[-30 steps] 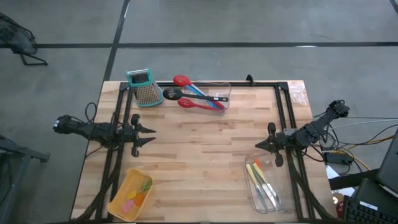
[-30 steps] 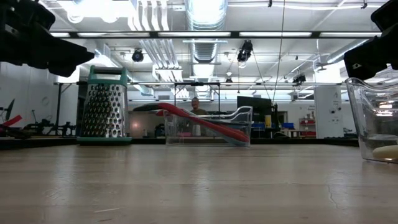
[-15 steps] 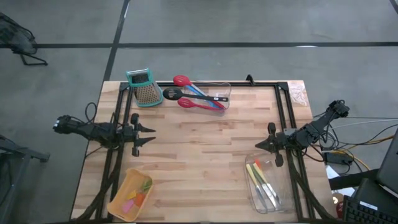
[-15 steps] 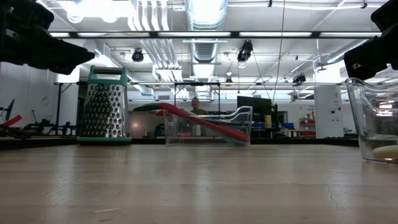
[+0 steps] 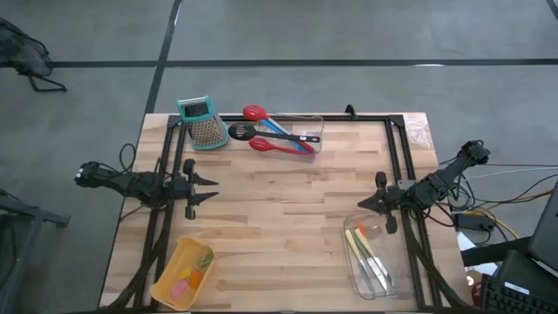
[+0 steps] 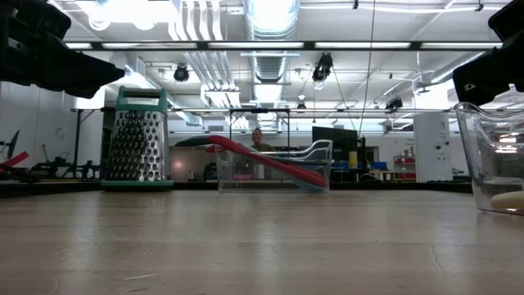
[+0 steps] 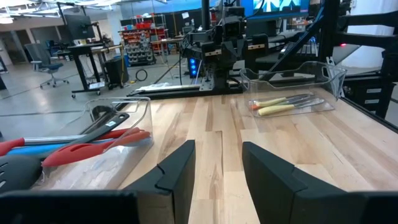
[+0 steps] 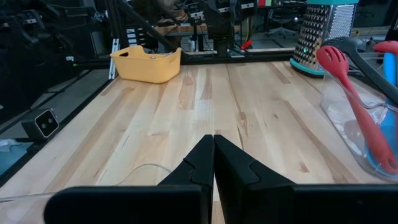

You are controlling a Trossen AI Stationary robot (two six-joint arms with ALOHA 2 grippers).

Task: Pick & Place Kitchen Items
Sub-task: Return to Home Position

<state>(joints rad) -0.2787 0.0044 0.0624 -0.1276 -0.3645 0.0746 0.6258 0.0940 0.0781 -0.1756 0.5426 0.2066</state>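
Note:
Red spoons (image 5: 261, 144), a black ladle (image 5: 241, 132) and a blue spoon (image 5: 283, 135) lie in a clear bin (image 5: 309, 124) at the table's far edge, their heads sticking out over its left end. Yellow-, green- and orange-handled tools (image 5: 364, 253) lie in a clear bin (image 5: 384, 283) at the near right. Small pink, green and orange pieces (image 5: 193, 272) sit in a yellow bin (image 5: 167, 288) at the near left. My left gripper (image 5: 212, 189) hovers open at the left edge with nothing between its fingers (image 7: 177, 171). My right gripper (image 5: 360, 206) hovers shut at the right, empty (image 8: 213, 155).
A teal-topped metal grater (image 5: 202, 122) stands upright at the far left, beside the spoon bin. Black frame rails (image 5: 170, 157) run along the table's left, right and far sides. Bare wood (image 5: 288, 209) spans the middle between the two grippers.

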